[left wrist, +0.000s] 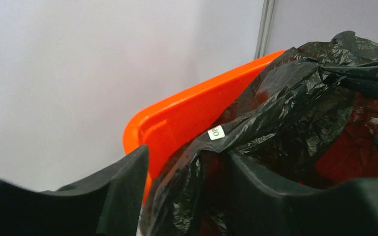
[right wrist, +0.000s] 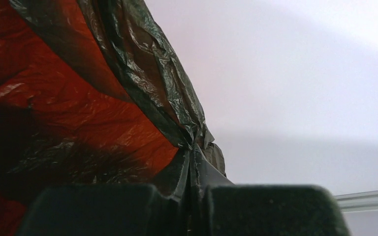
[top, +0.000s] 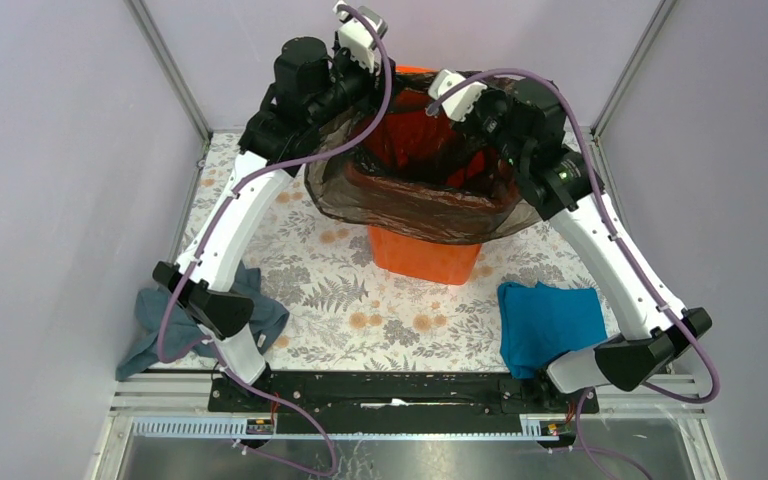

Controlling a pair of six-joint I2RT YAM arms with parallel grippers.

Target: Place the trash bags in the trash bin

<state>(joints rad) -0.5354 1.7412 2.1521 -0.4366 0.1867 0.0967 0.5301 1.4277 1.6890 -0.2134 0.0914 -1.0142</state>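
only the right (right wrist: 192, 206) claw clamps the trash bag (top: 420, 205) draped over the orange bin (top: 425, 255).

Two white-shelled arms (top: 228, 230) with bulky black joints, each trailed by a looping purple cable (top: 290, 165); matte black moulded tool fingers (left wrist: 123, 189).

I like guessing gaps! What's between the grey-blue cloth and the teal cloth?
In the top view, only bare flowery tabletop lies between the grey-blue cloth and teal cloth.

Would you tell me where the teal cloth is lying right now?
In the top external view the teal cloth lies on the table's right side, near the front edge, beside the right arm's base and right of the orange trash bin.
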